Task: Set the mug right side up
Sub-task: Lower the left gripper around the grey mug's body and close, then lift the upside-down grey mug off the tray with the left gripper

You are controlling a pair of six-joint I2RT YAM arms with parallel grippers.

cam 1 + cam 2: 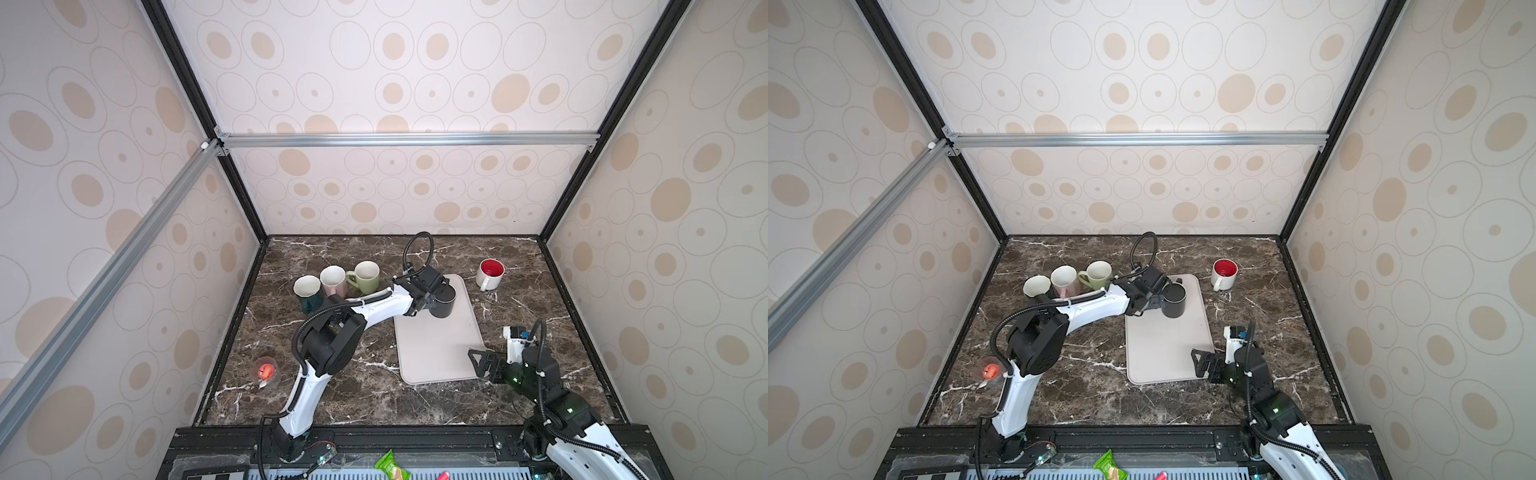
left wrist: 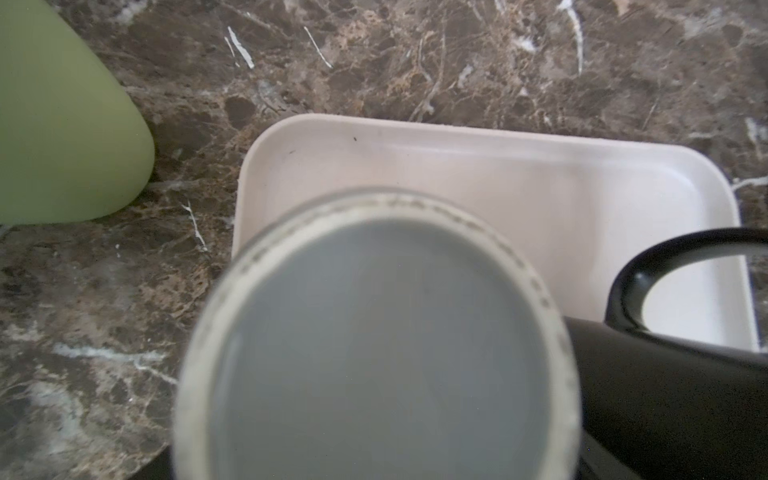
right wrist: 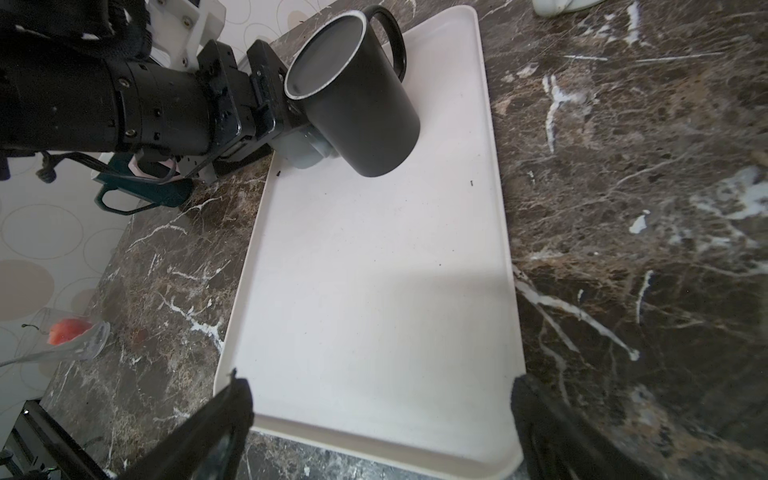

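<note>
Your right gripper [image 3: 376, 378] hangs with its fingers spread wide and nothing between them, over the near edge of the tray [image 3: 374, 270]. Farther along, at the tray's far end, your left gripper [image 1: 430, 295] sits right against the black mug [image 3: 361, 99], which is upside down with its grey base on top. The jaws stand wide, but you cannot tell whether they press on the mug. Beyond that, a green mug [image 1: 365, 276] stands just beside the left gripper's wrist, and a white mug with a red inside [image 1: 490, 274] stands well apart on its other side.
</note>
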